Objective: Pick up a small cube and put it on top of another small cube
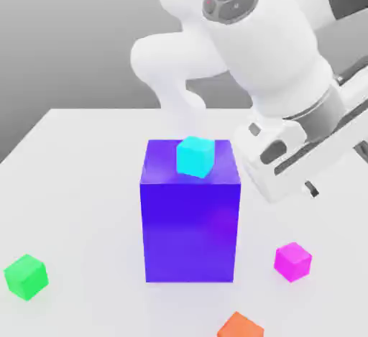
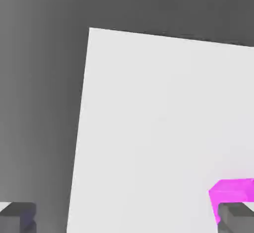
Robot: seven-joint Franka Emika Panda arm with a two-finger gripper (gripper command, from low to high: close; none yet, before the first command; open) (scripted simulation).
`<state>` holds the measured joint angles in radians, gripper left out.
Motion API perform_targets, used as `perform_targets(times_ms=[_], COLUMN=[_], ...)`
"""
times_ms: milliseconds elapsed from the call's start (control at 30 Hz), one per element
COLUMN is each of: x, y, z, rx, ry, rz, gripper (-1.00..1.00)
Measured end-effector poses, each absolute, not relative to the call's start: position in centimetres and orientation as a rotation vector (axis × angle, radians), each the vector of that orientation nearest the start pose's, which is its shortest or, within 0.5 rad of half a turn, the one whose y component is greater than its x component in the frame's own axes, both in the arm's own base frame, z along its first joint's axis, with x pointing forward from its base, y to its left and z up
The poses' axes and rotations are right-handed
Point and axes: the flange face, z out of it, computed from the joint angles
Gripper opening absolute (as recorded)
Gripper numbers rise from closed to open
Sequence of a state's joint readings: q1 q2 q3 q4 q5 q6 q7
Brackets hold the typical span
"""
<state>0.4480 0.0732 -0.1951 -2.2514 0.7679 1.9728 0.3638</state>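
Hanging above the desk [image 1: 93,206] on the exterior view's right, the fingers [image 1: 311,189] stand wide apart. The magenta cube [image 1: 292,261] sits on the desk, apart from the blue-purple block [image 1: 190,231], on the exterior view's right. The cyan cube [image 1: 195,157] rests on the block; the green cube [image 1: 26,277] lies toward the exterior view's left.

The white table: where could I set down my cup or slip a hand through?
Bare table lies between the green cube and the big blue block, and behind that block's left side in the exterior view. It looks more crowded between the block, the magenta cube and the orange cube.
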Motion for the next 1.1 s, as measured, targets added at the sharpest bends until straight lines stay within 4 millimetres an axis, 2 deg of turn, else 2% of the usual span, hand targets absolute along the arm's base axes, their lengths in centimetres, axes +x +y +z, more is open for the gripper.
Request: perform_targets(times_ms=[233, 367, 467, 600, 800, 967, 1100], x=[44.8, 43.4, 42.5, 41.6, 40.5, 38.8, 37.7], y=[19.9, 21.3, 22.2, 23.6, 26.2, 26.5, 26.8], z=[23.7, 20.3, 18.6, 17.4, 17.4, 16.6, 16.8], rx=[-2.48, -2.51, -2.542, -2.594, -2.682, -2.787, -2.864], ry=[0.716, 0.712, 0.696, 0.647, 0.507, 0.451, 0.384], rz=[0.854, 0.888, 0.877, 0.82, 0.666, 0.54, 0.408], gripper=[0.0, 0.0, 0.0, 0.0, 0.0, 0.0, 0.0])
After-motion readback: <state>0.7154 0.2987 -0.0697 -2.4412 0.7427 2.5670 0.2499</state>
